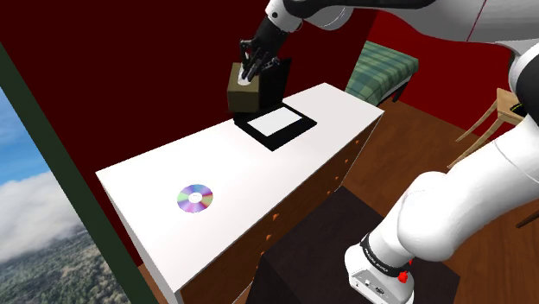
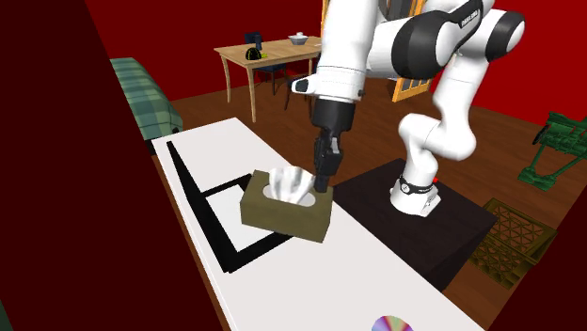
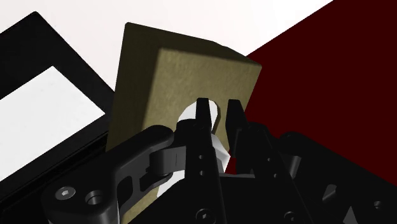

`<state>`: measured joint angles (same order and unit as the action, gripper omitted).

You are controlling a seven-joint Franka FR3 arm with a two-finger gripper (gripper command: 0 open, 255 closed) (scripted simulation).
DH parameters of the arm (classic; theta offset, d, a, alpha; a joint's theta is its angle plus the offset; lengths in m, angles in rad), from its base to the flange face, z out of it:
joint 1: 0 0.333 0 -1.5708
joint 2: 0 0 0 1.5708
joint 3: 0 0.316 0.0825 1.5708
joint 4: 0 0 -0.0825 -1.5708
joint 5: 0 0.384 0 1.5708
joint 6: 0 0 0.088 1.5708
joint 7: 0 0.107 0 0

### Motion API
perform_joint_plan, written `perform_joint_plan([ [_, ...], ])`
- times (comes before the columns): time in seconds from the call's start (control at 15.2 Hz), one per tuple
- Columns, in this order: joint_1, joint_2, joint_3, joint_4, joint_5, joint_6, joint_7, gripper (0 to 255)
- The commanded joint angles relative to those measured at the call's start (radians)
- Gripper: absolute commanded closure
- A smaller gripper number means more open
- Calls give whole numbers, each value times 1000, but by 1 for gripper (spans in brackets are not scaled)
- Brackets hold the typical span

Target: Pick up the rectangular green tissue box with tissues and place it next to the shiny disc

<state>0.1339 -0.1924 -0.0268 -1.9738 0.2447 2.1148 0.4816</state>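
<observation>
Olive-brown tissue box (image 2: 282, 214) at the far end of the white table (image 1: 259, 173) in the shoulder view, tilted, partly over an open black laptop (image 1: 276, 125) with a white middle. Black claw (image 2: 323, 183) right above the box, its fingers clamped on the white tissue (image 2: 292, 183) that sticks out of the top slot and nearly meeting in the wrist view. Cannot tell whether the box bottom touches the table. Shiny disc (image 1: 195, 198) flat on the table, well apart from the box, toward the near end.
</observation>
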Motion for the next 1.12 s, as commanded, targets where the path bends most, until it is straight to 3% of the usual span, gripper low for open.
perform_joint_plan([
  [0.0,15,45,26,48,-10,6,46,255],
  [0.59,94,253,125,285,-92,13,256,255],
  [1.06,181,470,167,569,-184,-41,410,255],
])
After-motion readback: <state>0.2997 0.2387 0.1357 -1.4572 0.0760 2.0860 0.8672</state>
